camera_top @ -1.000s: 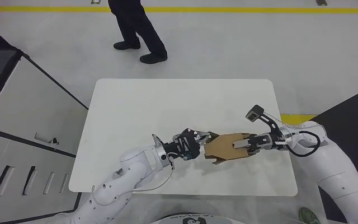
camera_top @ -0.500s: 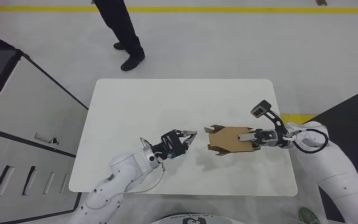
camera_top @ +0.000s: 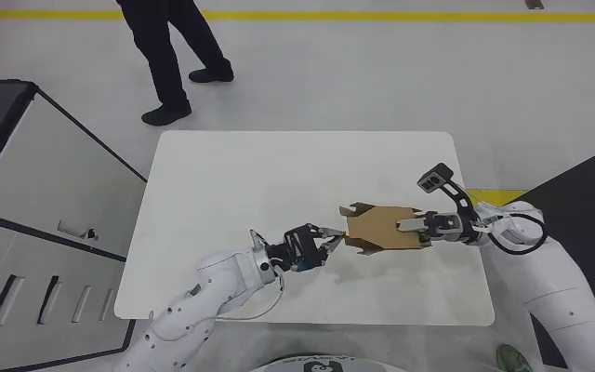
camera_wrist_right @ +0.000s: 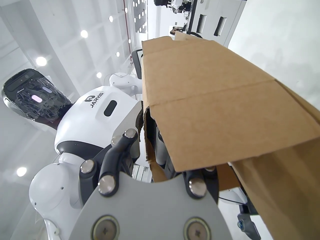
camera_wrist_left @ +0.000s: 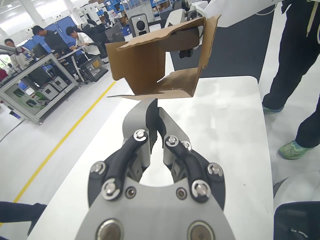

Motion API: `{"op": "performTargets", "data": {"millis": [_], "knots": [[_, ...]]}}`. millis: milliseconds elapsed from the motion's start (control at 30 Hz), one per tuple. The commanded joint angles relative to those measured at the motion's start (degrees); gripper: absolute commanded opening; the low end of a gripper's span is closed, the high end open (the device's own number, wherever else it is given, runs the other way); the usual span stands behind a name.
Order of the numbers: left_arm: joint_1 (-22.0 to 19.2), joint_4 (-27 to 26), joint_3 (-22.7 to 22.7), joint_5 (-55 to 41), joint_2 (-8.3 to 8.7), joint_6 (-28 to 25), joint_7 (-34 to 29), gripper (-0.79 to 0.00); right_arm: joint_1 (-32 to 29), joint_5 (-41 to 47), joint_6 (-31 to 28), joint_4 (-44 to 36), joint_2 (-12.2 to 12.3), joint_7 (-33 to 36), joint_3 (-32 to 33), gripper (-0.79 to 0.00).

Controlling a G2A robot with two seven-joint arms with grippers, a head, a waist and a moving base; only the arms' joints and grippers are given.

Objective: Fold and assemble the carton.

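Left hand (camera_top: 333,235) back at carton (camera_top: 383,230) flap

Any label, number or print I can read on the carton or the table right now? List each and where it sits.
carton: none. The brown faces that show in the top and both wrist views are plain, with no label, number or print.
table: none. Its white top bears no mark.

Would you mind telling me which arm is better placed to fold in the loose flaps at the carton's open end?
Probably the left. The left end effector sits right at the loose flaps of the carton, while the right end effector is clamped on its other end, supporting it.
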Motion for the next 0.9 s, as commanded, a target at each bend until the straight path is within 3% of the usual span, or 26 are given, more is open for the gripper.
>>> {"op": "performTargets", "data": {"millis": [0, 867], "knots": [[-0.6, 0.1, 0.8, 0.2, -0.12, -0.2, 0.0, -0.785, 0.1, -0.3, 0.0, -0.1, -0.1, 0.0, 0.0, -0.785], [-3.0, -0.9, 5.0, 3.4, -0.37, -0.8, -0.4, -0.785, 1.4, -2.3, 0.0, 1.0, -1.4, 0.0, -0.3, -0.785]]}}
